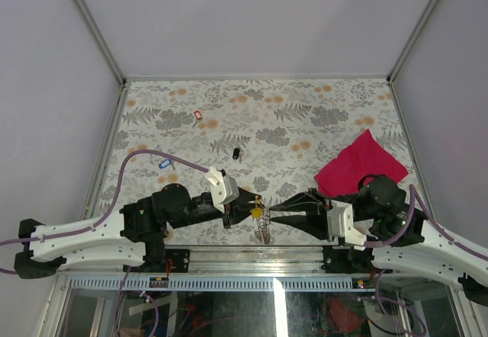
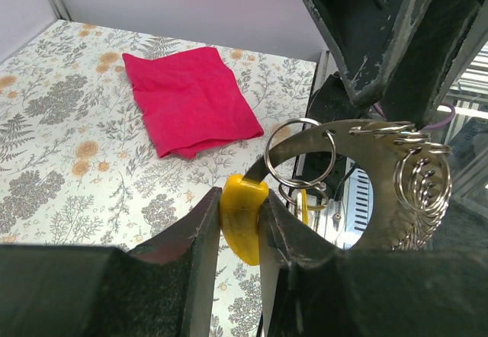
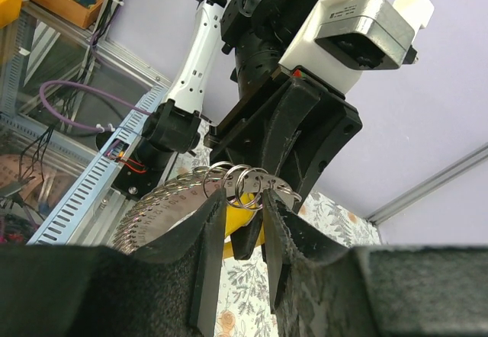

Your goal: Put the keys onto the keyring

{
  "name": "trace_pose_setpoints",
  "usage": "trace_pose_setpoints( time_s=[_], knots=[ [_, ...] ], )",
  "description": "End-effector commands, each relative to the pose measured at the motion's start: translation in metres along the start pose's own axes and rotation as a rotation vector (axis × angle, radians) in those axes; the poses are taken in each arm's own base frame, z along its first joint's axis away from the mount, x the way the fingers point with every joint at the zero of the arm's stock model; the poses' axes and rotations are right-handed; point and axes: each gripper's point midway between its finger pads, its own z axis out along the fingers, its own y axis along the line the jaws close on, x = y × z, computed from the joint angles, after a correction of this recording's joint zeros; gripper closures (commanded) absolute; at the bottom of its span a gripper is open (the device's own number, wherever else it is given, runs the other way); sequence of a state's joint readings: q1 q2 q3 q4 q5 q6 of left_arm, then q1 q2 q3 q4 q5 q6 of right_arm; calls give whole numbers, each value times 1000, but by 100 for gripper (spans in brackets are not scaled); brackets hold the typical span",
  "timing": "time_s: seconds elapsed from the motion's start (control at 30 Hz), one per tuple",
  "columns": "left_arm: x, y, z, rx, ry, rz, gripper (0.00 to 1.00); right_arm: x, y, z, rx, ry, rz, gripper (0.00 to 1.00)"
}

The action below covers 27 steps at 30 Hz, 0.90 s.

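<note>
Left gripper [image 2: 242, 206] clenched on yellow end of ring holder, right gripper [image 3: 242, 209] at keyring [image 3: 239, 177], both held close together above floral desk [image 1: 305, 116]

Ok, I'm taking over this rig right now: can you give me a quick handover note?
Grippers: left gripper shut on the ring holder by its yellow end; right gripper part open at the keyring, raised between the arms.
The ring holder's curved metal band is at a ring; threading unclear.
The red key, black key and blue key lie loose on the table.
Done: none clearly on.
Left: thread all keys.
</note>
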State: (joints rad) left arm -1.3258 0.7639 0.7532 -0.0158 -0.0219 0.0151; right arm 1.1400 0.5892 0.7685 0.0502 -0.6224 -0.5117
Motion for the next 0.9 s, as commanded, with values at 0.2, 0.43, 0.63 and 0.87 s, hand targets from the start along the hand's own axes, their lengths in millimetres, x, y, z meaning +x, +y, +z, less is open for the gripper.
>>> trace_pose_setpoints(
  time_s=[0.2,0.43,0.63,0.87],
  knots=[
    [-32,-1,-1,7,-93,11,100,-15,-9,1,21,-37,-23,71],
    [-33,-1,-1,9,-93,9,100,-12,-10,2,29,-25,-22,72],
    [-32,-1,0,12,-88,10,100,-9,-11,2,38,-16,-23,71],
    [-30,-1,1,12,-83,9,100,-8,-11,2,38,-12,-23,71]
  ],
)
